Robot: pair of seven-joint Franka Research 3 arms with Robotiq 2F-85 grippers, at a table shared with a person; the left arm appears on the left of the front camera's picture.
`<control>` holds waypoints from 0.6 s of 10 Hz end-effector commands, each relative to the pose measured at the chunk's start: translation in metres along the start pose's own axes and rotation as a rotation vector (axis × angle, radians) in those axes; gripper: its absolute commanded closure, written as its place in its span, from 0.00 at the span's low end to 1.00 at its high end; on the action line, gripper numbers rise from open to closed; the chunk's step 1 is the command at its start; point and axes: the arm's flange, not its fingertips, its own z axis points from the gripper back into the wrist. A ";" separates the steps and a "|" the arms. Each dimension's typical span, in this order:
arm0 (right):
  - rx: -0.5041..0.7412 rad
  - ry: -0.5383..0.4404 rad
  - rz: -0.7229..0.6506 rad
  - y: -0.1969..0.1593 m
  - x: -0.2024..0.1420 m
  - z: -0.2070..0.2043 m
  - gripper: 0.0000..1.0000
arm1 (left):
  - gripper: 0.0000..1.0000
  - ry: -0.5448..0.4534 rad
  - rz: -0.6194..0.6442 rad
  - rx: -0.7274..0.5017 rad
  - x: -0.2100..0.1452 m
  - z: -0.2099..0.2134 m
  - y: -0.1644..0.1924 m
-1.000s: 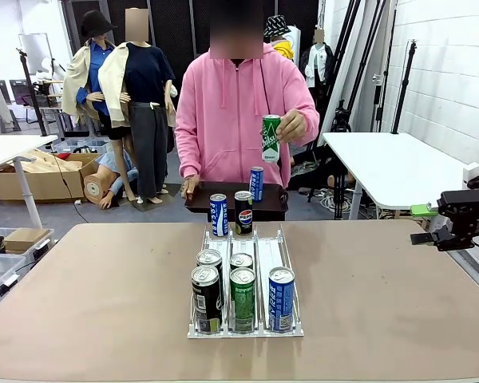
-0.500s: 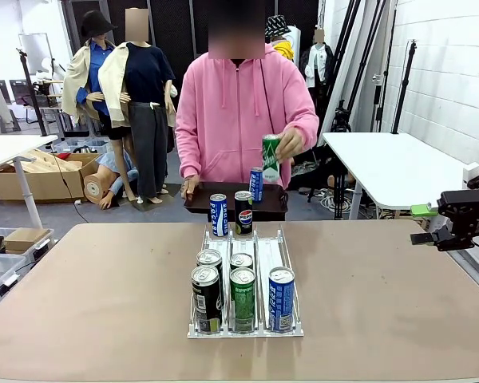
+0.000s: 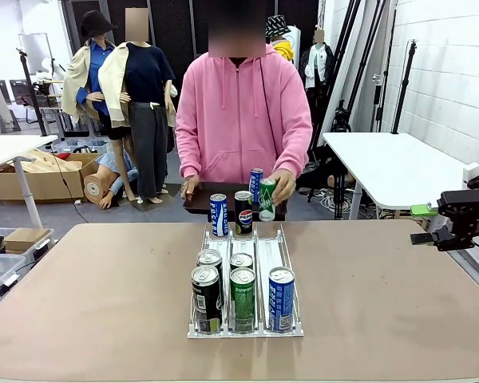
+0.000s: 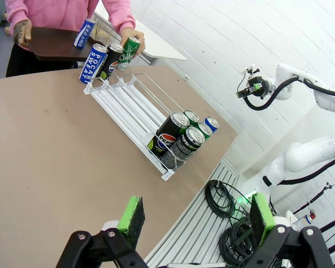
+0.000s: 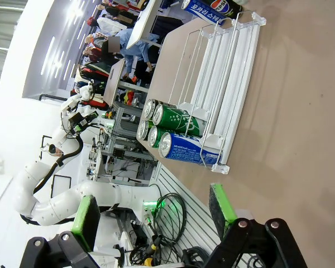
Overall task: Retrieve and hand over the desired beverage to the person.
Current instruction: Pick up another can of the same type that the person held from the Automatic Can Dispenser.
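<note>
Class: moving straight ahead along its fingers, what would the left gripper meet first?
Probably the black cans at the rack's loaded end, though depth is unclear: the open left gripper may meet the table edge first.

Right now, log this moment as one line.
person's hand: holds green metal can at far end of clear plastic rack | left hand: open, empty | right hand: open, empty

I read POCARI SWEAT down the blue can (image 4: 91, 62), upper left of the left wrist view. At the top edge of the right wrist view it shows Korean lettering. Far black can (image 3: 243, 214) next to it has the Pepsi globe logo. Same logo on the near black can (image 4: 168, 133), mid-frame. Green can (image 4: 129, 49) has white lettering, too blurred for me to read.
</note>
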 end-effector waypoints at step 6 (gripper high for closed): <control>0.006 -0.001 0.000 0.000 0.000 0.000 0.00 | 0.00 -0.013 -0.006 -0.010 0.001 0.001 -0.001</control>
